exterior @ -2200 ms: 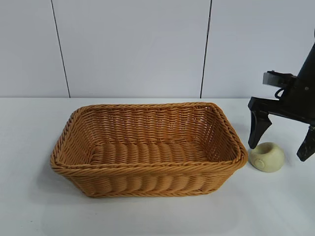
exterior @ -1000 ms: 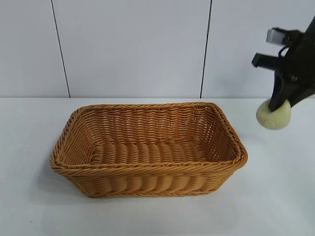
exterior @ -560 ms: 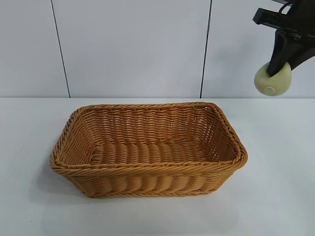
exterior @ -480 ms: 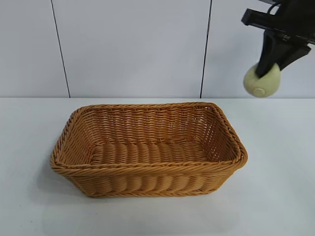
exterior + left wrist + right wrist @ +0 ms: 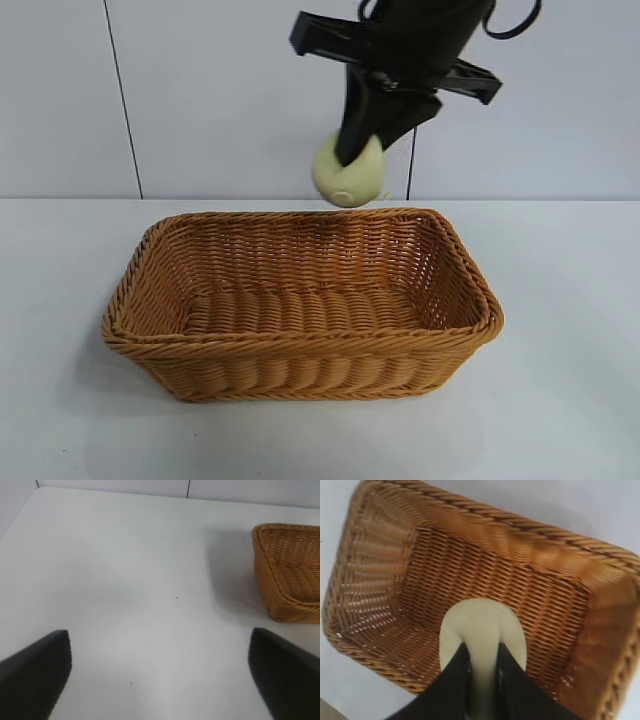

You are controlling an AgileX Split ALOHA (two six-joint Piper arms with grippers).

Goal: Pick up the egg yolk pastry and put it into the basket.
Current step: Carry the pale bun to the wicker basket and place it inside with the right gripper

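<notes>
Pastry and right tool (image 5: 352,160) have swung leftward since half a second ago: then you had them high beyond the basket's right end, now they hang in the air over its far long rim, near the middle. The basket (image 5: 300,345) has not shifted on the tabletop (image 5: 560,400).

Your left tool (image 5: 160,672) sits out past the basket's left end, spread wide with nothing between its two dark wedge-shaped fingers (image 5: 37,672); only their tips show, and the exterior camera misses that arm entirely.

The basket is rectangular woven wicker, orange-brown, with sloping ribbed walls and a braided rim. It holds nothing.

The egg yolk pastry (image 5: 349,173) is a small matte cream-yellow dome with a round dimple facing the camera. Your right tool is clenched on it from above, black fingers pinching its upper part and covering some of it. From the right wrist, the pastry (image 5: 481,630) floats above the basket's woven floor (image 5: 470,570). The right arm is cut off at the frame's top.
</notes>
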